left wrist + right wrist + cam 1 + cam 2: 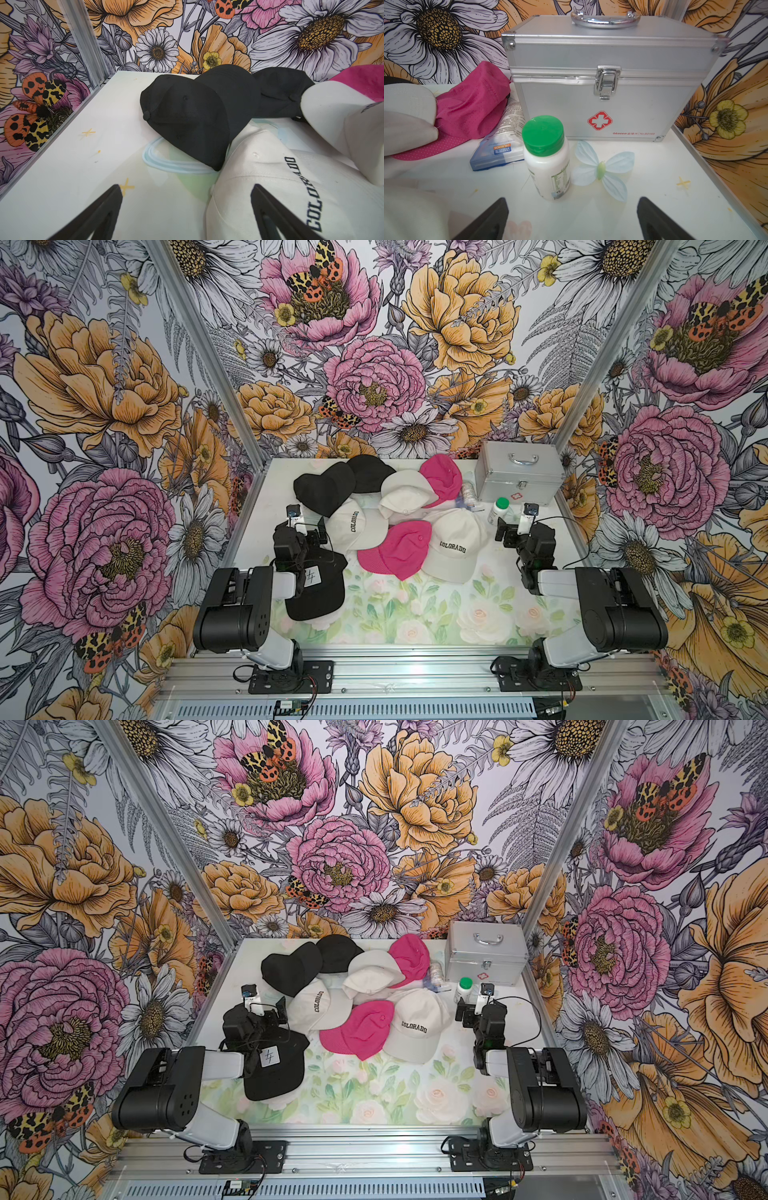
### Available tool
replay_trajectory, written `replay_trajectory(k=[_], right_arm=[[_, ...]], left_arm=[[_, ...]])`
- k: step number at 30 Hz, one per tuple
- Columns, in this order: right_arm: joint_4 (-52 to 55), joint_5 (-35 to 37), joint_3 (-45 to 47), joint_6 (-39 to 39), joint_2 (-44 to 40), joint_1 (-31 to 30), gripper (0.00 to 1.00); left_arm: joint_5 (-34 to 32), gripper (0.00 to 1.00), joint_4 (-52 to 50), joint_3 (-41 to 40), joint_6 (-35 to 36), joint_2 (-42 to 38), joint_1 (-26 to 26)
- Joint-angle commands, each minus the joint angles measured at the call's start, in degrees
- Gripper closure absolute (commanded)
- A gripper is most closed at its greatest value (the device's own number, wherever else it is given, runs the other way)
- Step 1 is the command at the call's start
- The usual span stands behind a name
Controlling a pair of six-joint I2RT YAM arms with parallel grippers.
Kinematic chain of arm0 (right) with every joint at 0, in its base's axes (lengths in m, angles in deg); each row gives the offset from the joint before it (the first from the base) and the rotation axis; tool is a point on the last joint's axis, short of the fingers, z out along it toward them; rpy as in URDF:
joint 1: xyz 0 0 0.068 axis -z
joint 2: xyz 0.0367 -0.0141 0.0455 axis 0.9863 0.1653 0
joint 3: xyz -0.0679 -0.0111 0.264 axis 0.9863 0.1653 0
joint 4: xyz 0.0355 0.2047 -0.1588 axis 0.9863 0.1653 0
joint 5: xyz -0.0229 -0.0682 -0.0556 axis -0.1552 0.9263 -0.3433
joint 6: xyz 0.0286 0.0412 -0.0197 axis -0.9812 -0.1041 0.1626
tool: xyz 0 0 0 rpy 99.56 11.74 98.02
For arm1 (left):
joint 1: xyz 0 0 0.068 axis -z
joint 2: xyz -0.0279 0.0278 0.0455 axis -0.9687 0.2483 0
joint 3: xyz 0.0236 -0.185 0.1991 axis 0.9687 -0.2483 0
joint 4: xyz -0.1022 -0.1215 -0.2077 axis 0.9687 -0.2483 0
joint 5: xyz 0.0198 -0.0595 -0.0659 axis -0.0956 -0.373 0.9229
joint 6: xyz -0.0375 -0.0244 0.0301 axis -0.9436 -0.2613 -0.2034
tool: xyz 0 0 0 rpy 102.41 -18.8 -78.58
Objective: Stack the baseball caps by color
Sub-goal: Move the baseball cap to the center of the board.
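— Nearest is the aluminium rail (pixel 415 670) at the front. Grippers?
— Left gripper (pixel 186 188) spread, empty, one finger over a cream COLORADO cap (pixel 270 187); right gripper (pixel 573 200) spread, empty, facing a green-lidded bottle (pixel 548 164) before the silver first-aid case (pixel 612 99).
— Caps?
— Unstacked. Tagged black cap (pixel 322 599) under the left arm (pixel 232 610); two plain black caps (pixel 345 481) overlap at the back; second COLORADO cap (pixel 455 549) touches the near pink cap (pixel 405 551); plain cream cap (pixel 405 489) overlaps the far pink cap (pixel 444 477).

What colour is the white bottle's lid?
Green; the lid shows best in the right wrist view.
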Motion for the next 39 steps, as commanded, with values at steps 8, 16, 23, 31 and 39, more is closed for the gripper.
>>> replay_trajectory(k=[8, 16, 23, 31, 39], right_arm=[[-0.57, -0.16, -1.21, -0.03, 0.60, -0.02, 0.01], [8.61, 0.53, -3.50, -0.29, -6.33, -0.01, 0.01], [35.40, 1.65, -12.90, -5.97, -21.89, -1.06, 0.01], [49.58, -6.00, -18.05, -28.34, -26.71, -8.62, 0.01], [60.88, -6.21, -22.51, -32.18, -20.80, -20.84, 0.01]], left_arm=[[-1.52, 0.01, -0.59, 1.09, -0.16, -0.80, 0.48], [-5.31, 0.01, -2.63, 1.32, 1.43, -3.81, 2.81], [-25.39, 0.01, -22.23, 9.07, 4.72, -18.19, 15.52], [-39.27, 0.01, -57.36, 27.01, -20.08, -21.35, 37.58], [-19.17, 0.01, -63.52, 34.46, -34.00, -8.67, 49.26]])
